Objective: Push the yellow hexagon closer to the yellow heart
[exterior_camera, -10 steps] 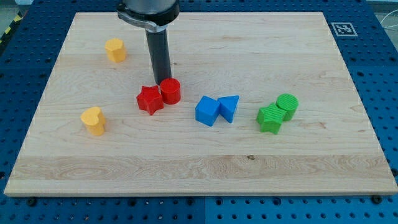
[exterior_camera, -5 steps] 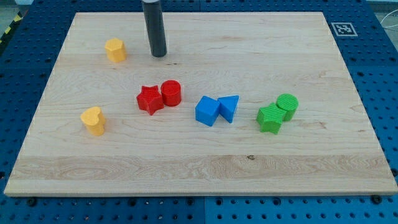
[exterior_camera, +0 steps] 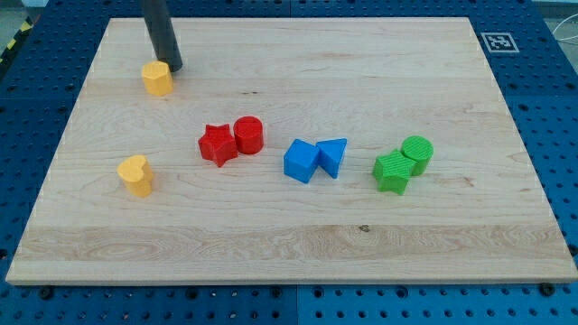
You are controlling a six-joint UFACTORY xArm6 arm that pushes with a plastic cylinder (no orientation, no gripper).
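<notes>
The yellow hexagon sits near the board's top left. The yellow heart lies well below it, toward the view's left edge. My dark rod comes down from the view's top, and my tip touches the hexagon's upper right side.
A red star and a red cylinder touch each other mid-board. A blue cube and a blue triangle lie to their right. A green star-like block and a green cylinder sit further right. A marker tag is at the board's top right corner.
My tip moved from beside the red cylinder up and to the view's left, reaching the yellow hexagon. The hexagon has shifted slightly down and left.
</notes>
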